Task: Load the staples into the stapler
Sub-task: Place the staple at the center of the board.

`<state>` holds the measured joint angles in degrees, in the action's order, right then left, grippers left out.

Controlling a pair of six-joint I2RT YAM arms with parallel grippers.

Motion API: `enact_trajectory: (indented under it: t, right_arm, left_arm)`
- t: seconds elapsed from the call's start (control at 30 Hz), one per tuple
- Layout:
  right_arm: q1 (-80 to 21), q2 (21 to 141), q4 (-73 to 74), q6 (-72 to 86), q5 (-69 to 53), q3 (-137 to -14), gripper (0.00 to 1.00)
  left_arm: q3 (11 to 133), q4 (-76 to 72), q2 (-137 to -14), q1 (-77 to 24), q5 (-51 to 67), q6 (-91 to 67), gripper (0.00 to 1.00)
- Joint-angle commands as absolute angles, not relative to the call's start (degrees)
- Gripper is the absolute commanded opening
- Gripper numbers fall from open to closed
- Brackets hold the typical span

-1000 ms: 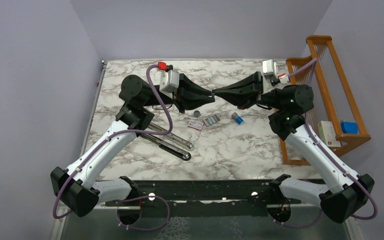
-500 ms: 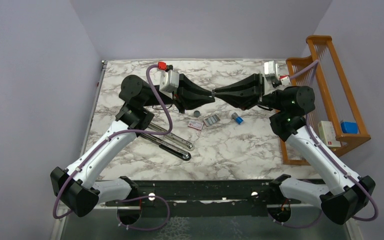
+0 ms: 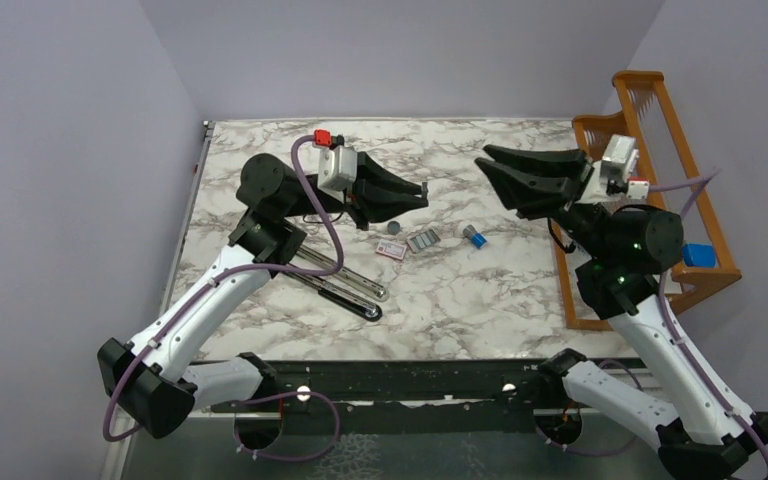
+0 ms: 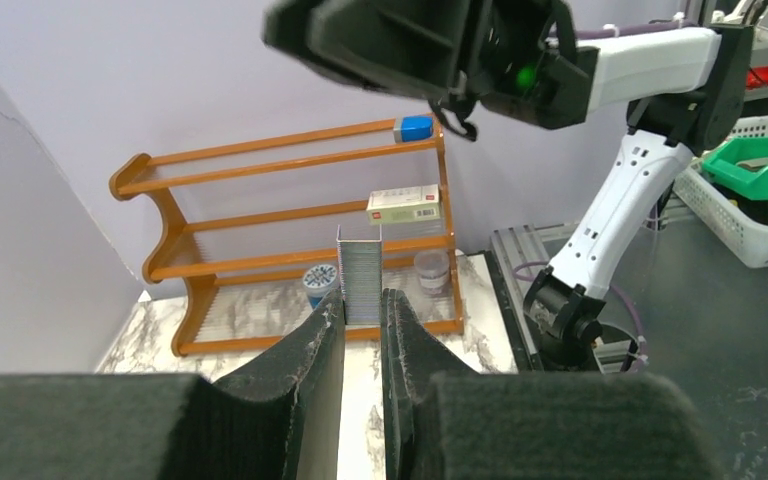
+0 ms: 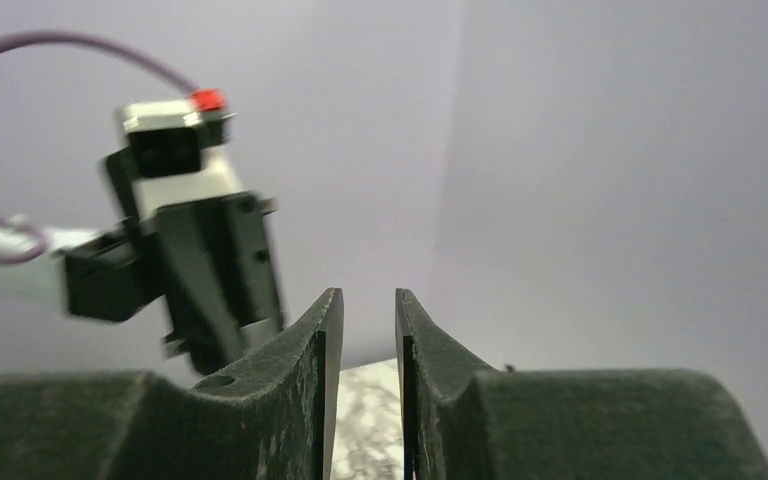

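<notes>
On table (image 3: 480,300), stapler (image 3: 355,282) lies L of staples (image 3: 421,241); rack (image 3: 638,78) at R edge.

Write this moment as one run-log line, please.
left jaws: shut on staples | right jaws: open, empty | stapler: lying open, not yet loaded

Open air separates the left gripper (image 3: 422,190), with a pinched staple strip (image 4: 360,275) jutting past its tips, from the right gripper (image 3: 487,166); both hang above the far half of the marble table (image 3: 480,300). Below that gap a tight cluster blocks the tabletop: a dark disc (image 3: 393,227), loose staples (image 3: 421,241), a white-and-red box (image 3: 391,251) and a blue-and-white cylinder (image 3: 476,237). The opened stapler (image 3: 345,282) lies slantwise under the left arm. Bare marble runs along the far edge and the near right. The wooden rack (image 3: 660,130) walls the right edge, just beside the right arm.
</notes>
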<state>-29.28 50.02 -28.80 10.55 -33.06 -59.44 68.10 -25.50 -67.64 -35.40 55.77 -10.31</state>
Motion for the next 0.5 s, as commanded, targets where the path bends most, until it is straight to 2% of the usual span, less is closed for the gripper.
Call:
enact_trajectory:
  t: [0.0,0.1,0.17,0.47]
  right_arm:
    - [-29.18,47.50,-19.13,6.71,-1.04,-60.29,0.30]
    - [-29.18,47.44,-12.56,6.68,13.85,-62.02,0.30]
    - [-29.14,46.88,-11.40,6.32,18.79,-61.47,0.30]
    - [-29.17,43.80,-12.72,6.02,20.51,-58.24,0.31]
  left_arm:
    - [67.84,-17.21,-66.41,-35.68,51.66,-3.55,0.09]
    - [71.12,-2.12,-69.44,-36.60,47.21,4.98,0.06]
    - [71.26,5.04,-70.99,-37.33,44.37,10.44,0.03]
    - [67.94,23.46,-78.48,-48.12,22.54,34.13,0.03]
